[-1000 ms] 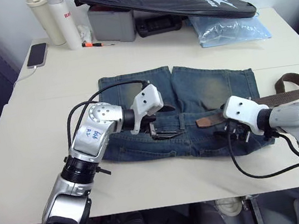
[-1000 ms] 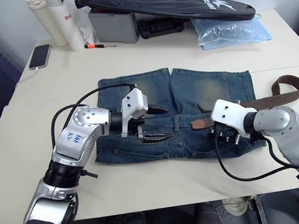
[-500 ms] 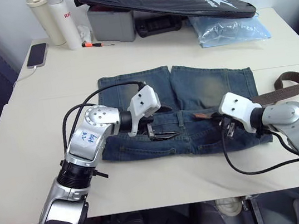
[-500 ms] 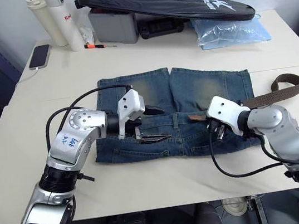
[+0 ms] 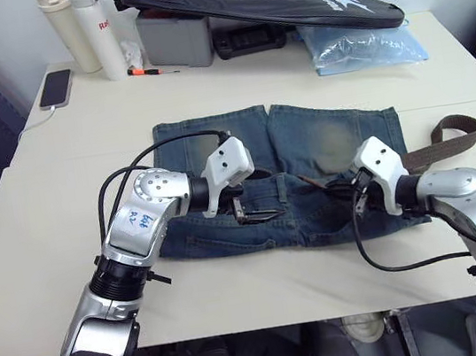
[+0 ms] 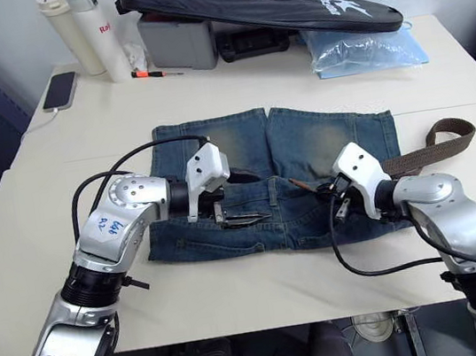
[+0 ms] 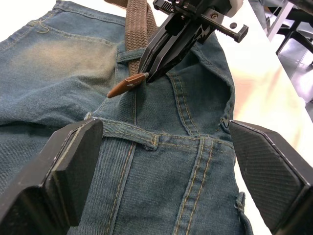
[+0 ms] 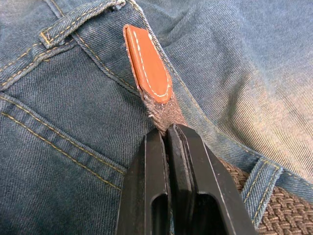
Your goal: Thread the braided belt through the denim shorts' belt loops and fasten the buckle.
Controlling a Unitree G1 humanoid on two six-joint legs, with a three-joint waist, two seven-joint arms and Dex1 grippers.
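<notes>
The fingers of the left gripper (image 7: 161, 161) stand wide apart, low over the waistband of the denim shorts (image 5: 228, 233), holding nothing. Between them in the left wrist view runs the waistband seam with one of the belt loops (image 7: 152, 142) lying flat across it, stitched at both ends.

Right of that, the leather tip (image 8: 147, 63) of the braided belt (image 5: 435, 146) lies over the waistband short of this loop, near it but not yet entered. Its long axis runs aslant across the band toward the legs, so the way into the loop is not straight ahead of the tip.

Further right, the right gripper (image 8: 168, 142) has its fingers pinched together on the woven strap just behind the tan leather end. Behind that grip the belt already passes under another denim loop (image 8: 257, 183), then trails off over the shorts' right edge onto the pale surface (image 5: 78, 247), where it curls in an open arc. The buckle I cannot make out.

By my judgement the right arm carries the feed, pushing the tip leftward, while the left, nearer the loop, is placed to lift it or receive the tip.
</notes>
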